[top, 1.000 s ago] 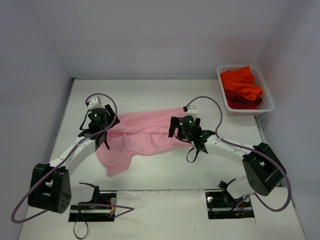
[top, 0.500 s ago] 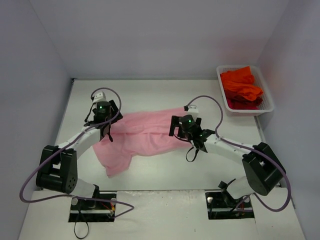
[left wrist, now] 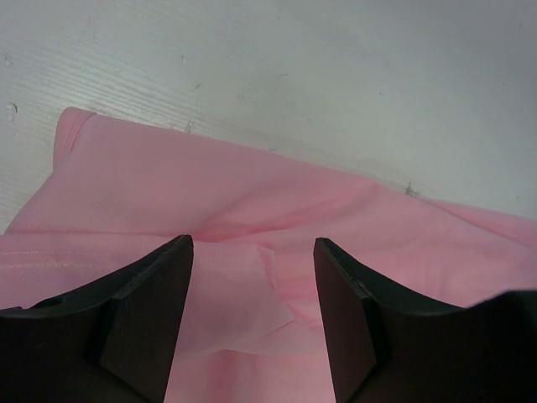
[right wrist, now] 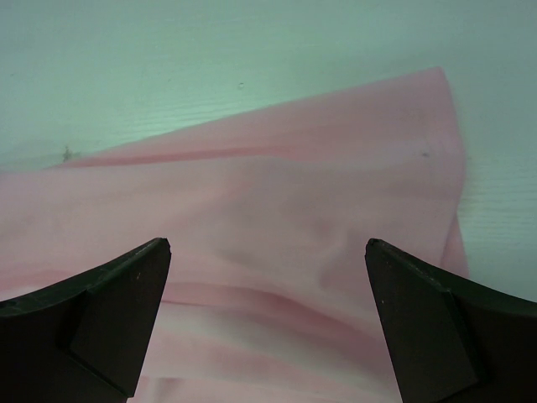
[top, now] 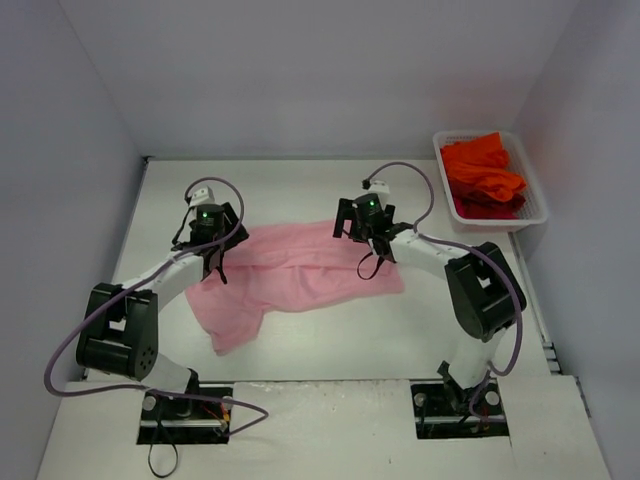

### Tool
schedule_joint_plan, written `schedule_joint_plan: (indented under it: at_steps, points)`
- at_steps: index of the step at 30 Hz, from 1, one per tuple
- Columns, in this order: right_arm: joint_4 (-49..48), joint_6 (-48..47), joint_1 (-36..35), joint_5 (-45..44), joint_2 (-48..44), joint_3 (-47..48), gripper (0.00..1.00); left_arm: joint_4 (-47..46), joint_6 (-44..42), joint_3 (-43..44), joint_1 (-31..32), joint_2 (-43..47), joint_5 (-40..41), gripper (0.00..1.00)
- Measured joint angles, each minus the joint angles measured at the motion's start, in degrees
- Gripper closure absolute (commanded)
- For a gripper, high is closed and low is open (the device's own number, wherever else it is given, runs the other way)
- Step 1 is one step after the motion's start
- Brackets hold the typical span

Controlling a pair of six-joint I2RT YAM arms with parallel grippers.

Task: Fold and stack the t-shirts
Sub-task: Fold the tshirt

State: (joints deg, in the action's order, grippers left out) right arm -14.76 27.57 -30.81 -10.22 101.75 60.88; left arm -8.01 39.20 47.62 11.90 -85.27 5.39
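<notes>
Pink t-shirt [top: 300, 280] is lying rumpled
Left end effector [left wrist: 252, 248] half-open, right end effector [right wrist: 267, 248] wide, both empty and risking pinching doubled layers

The right hand [right wrist: 267, 252] hangs with its dark fingers [right wrist: 109, 319] spread wide over the pink t-shirt [right wrist: 277, 168] (creased, its corner at upper right) lying on the white tabletop [right wrist: 210, 50].

Probably a robotics lab test cell: a bare white table [top: 300, 190] boxed in by plain walls [top: 320, 80] left, far and right, with a cabled left arm [top: 165, 270] and right arm [top: 425, 245] bolted at its near edge and a mesh basket [top: 497, 222] far right.
</notes>
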Motion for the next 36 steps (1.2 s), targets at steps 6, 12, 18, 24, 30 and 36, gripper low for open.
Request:
schedule_joint_plan:
  at_steps: [6,12,18,24,30,36]
  points:
    - [-0.1,-0.8,2.6,1.6,1.3,1.0,0.02,0.2,1.0,-1.7,0.2,0.0,-0.6,0.45]
    - [-0.5,-0.6,2.2,2.8,0.2,-1.1,0.02,3.6,2.0,-1.9,3.2,2.4,-0.1,0.45]
    - [0.9,-0.1,1.5,2.9,-6.2,-6.5,0.02,8.4,3.6,-4.5,8.8,11.5,2.1,0.45]
    - [1.0,0.5,1.1,3.0,-8.2,-7.0,0.02,11.4,5.7,-6.3,10.9,15.0,4.2,0.45]
    - [1.6,0.9,0.9,3.1,-7.6,-6.4,0.02,14.1,6.8,-3.8,10.9,8.4,6.0,0.45]
    - [0.7,1.2,0.7,5.2,-2.5,-3.1,0.02,15.2,7.5,1.2,10.9,3.9,6.6,0.45]
